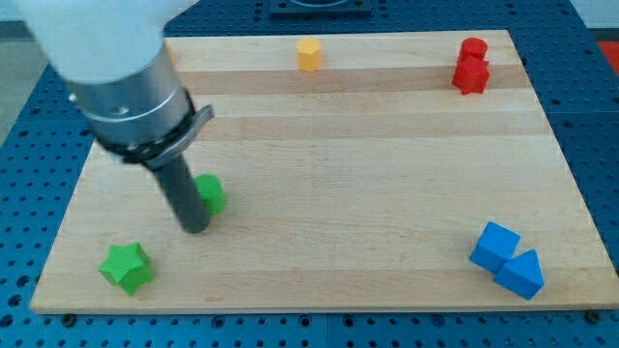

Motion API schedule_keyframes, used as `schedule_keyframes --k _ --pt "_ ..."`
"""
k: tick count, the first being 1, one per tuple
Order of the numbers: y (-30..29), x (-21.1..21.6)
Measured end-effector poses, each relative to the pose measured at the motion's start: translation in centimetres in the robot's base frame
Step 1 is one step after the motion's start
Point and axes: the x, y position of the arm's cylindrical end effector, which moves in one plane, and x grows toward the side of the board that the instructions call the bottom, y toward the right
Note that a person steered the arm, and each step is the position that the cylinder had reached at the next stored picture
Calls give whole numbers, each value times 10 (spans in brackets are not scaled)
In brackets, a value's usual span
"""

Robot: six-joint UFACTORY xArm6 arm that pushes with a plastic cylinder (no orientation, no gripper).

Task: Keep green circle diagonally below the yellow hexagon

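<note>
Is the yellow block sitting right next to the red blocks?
No, the yellow hexagon sits alone at the view's top middle, with bare board between it and the red blocks at the top right.

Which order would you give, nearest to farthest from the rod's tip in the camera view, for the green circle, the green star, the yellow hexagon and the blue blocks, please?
From my tip:
1. green circle, right beside it, on the view's right.
2. green star, lower left.
3. yellow hexagon, top centre.
4. blue blocks, bottom right.
</note>
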Motion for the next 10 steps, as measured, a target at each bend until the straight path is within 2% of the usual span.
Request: schedule_keyframes --k 4,5,7,8,9,10 --pt "-17 -31" --pt "23 -75" --pt "37 -81" --pt "77 -96" --pt "94 -100" --pt "93 -100"
